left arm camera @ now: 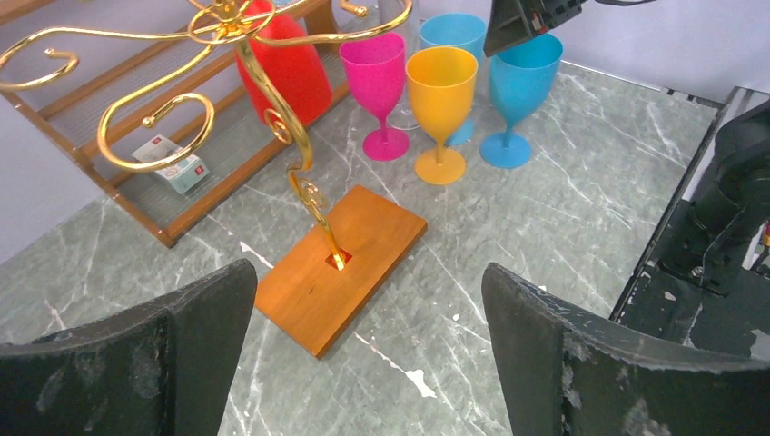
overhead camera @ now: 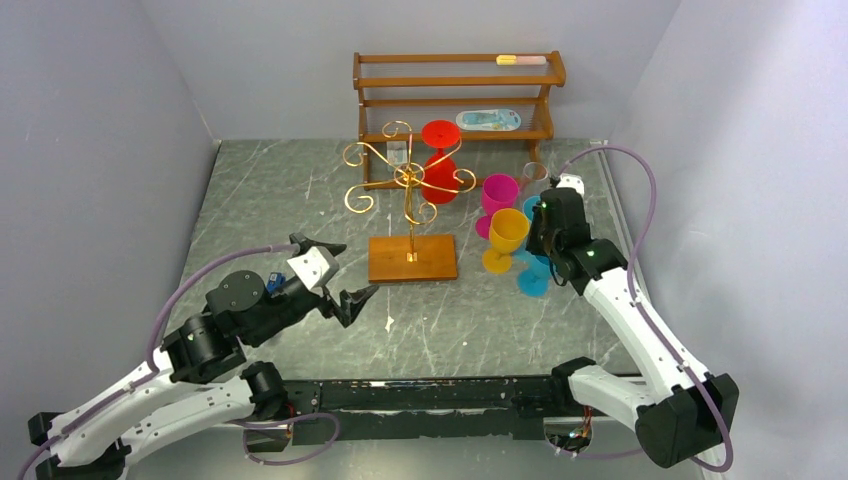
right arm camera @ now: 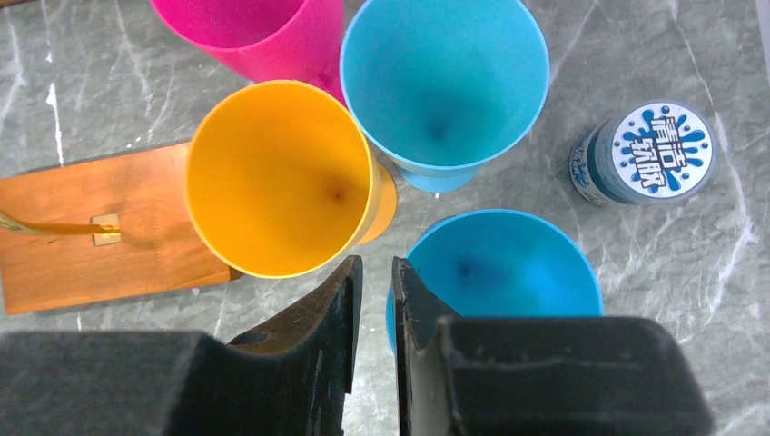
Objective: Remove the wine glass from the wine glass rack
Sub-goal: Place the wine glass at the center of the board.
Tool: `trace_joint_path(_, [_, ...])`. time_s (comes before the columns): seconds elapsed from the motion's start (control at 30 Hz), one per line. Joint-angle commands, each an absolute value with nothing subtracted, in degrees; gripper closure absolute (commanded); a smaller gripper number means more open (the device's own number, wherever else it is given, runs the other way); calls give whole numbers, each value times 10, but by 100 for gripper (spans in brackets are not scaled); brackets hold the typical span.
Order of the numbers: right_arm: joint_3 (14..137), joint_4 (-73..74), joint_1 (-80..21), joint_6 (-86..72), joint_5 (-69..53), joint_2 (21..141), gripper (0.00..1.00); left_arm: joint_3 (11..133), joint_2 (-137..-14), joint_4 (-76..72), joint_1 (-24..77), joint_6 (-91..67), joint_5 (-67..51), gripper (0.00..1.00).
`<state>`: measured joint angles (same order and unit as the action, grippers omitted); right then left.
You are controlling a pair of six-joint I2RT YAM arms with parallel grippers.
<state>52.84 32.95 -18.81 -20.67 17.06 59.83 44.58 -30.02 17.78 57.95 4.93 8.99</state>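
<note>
The left tool (left arm camera: 368, 318) gapes wide by the rack (overhead camera: 410, 185) holding a red glass (overhead camera: 438, 172). The right tool (right arm camera: 377, 282), narrowly apart, overhangs a blue glass (right arm camera: 508, 263).

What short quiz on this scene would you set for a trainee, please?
1. True or false: the left gripper is shut on a glass.
2. Which glass hangs upside down on the wine glass rack? A pink; B red; C yellow.
3. How many coloured glasses stand upright on the table?
Key: 1 false, it is open and empty. 2 B, the red glass. 3 four: the pink glass, the yellow glass and two blue glasses.
</note>
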Motion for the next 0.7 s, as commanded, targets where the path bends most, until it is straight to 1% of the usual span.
trace_joint_path(0.0, [558,369,-185,-192,132,595,78,466,-308,189,577,58,57,2])
trace_joint_path(0.13, [588,390,-185,-198,91,587,77,447,-290,161,577,44,70,2])
trace_joint_path(0.23, [611,396,-186,-199,75,574,75,451,-289,154,577,32,68,2])
trace_joint_path(0.3, [629,391,-186,-201,70,564,69,463,-297,162,578,33,58,2])
trace_joint_path(0.37, [653,378,-186,-208,45,559,58,471,-307,179,577,31,58,2])
trace_joint_path(0.43, [669,353,-186,-216,7,560,51,476,-316,192,577,20,75,2])
trace_joint_path(0.53, [689,311,-186,-254,-48,573,48,479,-325,204,577,3,94,2])
trace_joint_path(0.67, [701,251,-185,-325,-100,606,47,481,-322,212,577,6,68,2])
